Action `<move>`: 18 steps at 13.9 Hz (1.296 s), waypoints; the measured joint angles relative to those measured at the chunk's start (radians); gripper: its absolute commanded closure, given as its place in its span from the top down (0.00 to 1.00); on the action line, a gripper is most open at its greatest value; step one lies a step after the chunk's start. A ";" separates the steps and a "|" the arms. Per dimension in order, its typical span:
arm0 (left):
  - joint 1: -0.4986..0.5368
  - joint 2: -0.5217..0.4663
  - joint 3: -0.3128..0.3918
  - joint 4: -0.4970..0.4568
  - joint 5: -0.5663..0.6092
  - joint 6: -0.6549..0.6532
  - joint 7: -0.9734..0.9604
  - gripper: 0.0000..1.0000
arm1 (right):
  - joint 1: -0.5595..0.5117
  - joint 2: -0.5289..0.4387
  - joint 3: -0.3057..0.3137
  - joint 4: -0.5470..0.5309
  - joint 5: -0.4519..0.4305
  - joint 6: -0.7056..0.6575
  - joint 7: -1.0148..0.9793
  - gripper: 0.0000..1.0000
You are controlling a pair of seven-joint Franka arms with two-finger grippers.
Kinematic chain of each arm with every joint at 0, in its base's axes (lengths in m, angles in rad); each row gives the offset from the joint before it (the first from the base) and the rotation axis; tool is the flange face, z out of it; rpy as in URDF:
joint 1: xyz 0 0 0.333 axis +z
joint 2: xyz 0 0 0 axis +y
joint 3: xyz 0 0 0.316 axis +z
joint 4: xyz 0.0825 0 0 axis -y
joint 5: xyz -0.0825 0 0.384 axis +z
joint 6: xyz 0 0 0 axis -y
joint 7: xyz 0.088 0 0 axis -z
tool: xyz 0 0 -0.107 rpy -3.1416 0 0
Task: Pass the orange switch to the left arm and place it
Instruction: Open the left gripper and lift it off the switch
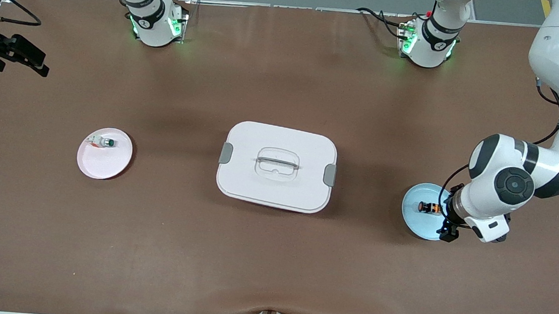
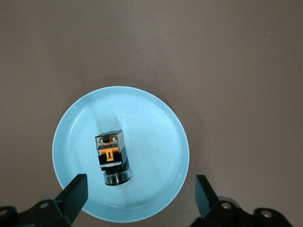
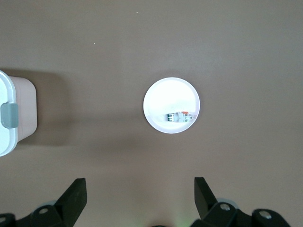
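A: Where is the orange switch (image 2: 111, 157) found?

B: Lying on the blue plate (image 2: 156, 123), under the left gripper (image 2: 140, 196), fingers apart. The right gripper (image 3: 138, 198), likewise spread, waits.

A: Handling?

B: Light, rigid; the black body's flat sides should be pinched.

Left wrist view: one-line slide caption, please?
Open left gripper hovers over the orange switch lying on the blue plate.

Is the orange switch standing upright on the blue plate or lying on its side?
On its side. The left wrist view shows the orange switch lying lengthwise on the blue plate, body and round end both visible from above.
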 measured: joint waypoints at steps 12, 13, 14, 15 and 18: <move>-0.014 -0.017 0.000 0.027 -0.153 -0.055 0.629 1.00 | -0.004 0.000 -0.003 -0.005 0.000 0.000 -0.013 1.00; -0.015 -0.017 0.000 0.027 -0.154 -0.056 0.678 1.00 | -0.004 0.000 -0.003 -0.005 0.000 0.000 -0.013 1.00; -0.017 -0.017 0.000 0.027 -0.155 -0.056 0.721 1.00 | -0.004 0.000 -0.003 -0.005 0.001 0.001 -0.013 1.00; -0.021 -0.017 0.000 0.027 -0.155 -0.056 0.760 1.00 | -0.005 0.000 -0.004 -0.005 0.003 0.001 -0.013 1.00; -0.028 -0.017 0.000 0.027 -0.155 -0.056 0.919 1.00 | -0.032 0.000 -0.004 -0.007 0.023 0.001 -0.013 1.00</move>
